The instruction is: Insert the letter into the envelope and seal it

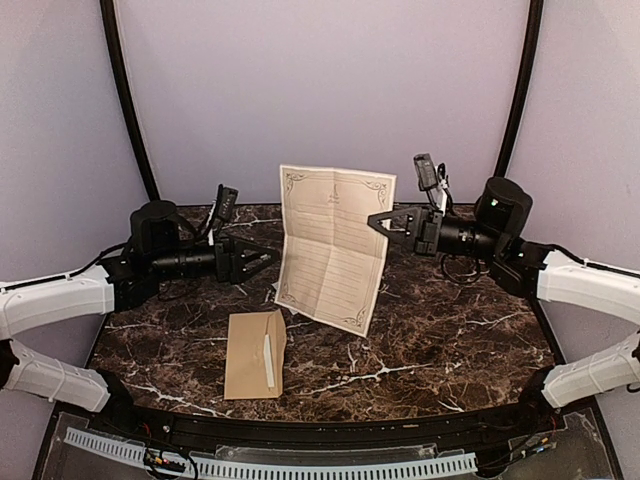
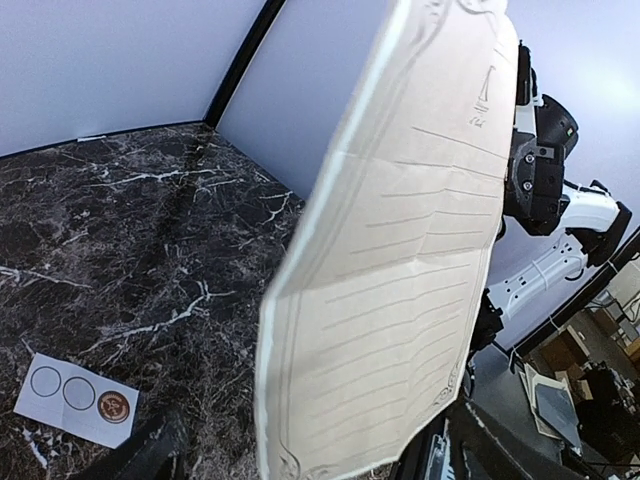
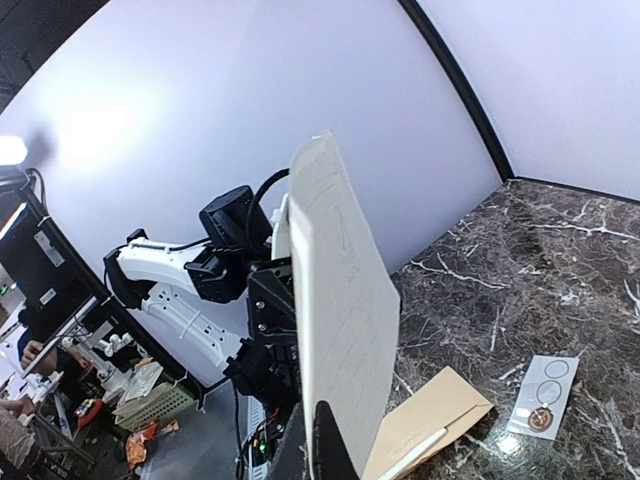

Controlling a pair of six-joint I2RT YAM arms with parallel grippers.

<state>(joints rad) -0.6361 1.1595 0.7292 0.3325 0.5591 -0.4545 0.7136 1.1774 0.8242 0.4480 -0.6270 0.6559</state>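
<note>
I'm at the folding step. The letter (image 1: 335, 245) is unfolded and held upright over the middle of the tabletop (image 1: 450, 340). It is not yet small enough to go in. My right hand (image 1: 380, 222) is pinched closed on its upper right edge. My left hand (image 1: 268, 264) is spread wide at the lower left edge and grips nothing. I can't tell whether it touches the paper.

Next, I judge, the left hand must close on that edge so the two hands can fold the sheet along its creases.

The letter's long axis runs top to bottom, its printed face toward the overhead camera. The envelope (image 1: 250, 355) lies flat at lower centre-left, its long axis running roughly up and down the frame. Its white strip (image 1: 268, 360) is on the right, so I judge the mouth faces right.
</note>
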